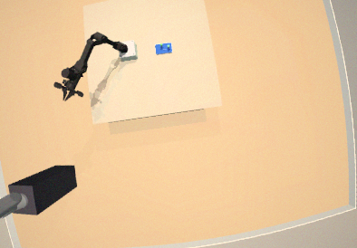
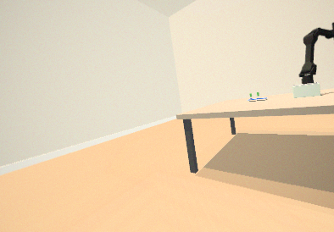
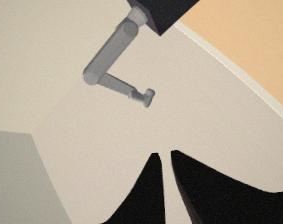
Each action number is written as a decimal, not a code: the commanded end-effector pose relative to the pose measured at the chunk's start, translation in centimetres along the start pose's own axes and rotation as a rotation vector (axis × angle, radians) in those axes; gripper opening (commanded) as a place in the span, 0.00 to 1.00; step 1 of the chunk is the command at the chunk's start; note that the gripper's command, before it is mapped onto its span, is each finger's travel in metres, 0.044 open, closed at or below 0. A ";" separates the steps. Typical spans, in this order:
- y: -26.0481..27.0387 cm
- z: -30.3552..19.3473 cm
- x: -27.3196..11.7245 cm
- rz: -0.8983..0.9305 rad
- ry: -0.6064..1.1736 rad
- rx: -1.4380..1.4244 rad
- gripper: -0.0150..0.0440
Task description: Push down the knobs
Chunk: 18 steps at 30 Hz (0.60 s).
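Circuit board (image 1: 163,49) small, knobs (image 2: 254,94) barely resolved; tool (image 1: 69,90) closed, empty, off-table.

Bare test room: plain pale walls (image 2: 85,66), an orange floor (image 1: 254,170), one dark-legged table (image 2: 271,108) carrying the arm's base, and black box-shaped pedestals near it, at least one carrying a grey arm.

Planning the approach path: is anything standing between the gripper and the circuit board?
Only the arm's own white base lies roughly on that line. The shut, unloaded gripper hangs off the table's left edge; the circuit board sits beyond the base.
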<state>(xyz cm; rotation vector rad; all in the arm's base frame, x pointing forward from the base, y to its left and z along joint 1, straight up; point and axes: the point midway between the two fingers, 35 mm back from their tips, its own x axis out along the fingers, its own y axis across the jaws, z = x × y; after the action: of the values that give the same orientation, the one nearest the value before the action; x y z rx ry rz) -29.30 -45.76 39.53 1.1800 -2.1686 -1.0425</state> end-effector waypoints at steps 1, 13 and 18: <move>-3.7 -2.2 -0.1 -0.086 0.025 -0.059 0.25; -13.5 -8.9 -2.4 -0.315 0.147 -0.245 0.25; -17.6 -11.5 -4.1 -0.406 0.207 -0.332 0.25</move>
<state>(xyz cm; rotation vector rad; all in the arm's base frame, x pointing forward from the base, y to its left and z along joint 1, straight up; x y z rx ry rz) -13.66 -52.38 33.97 1.4705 -1.6745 -1.2768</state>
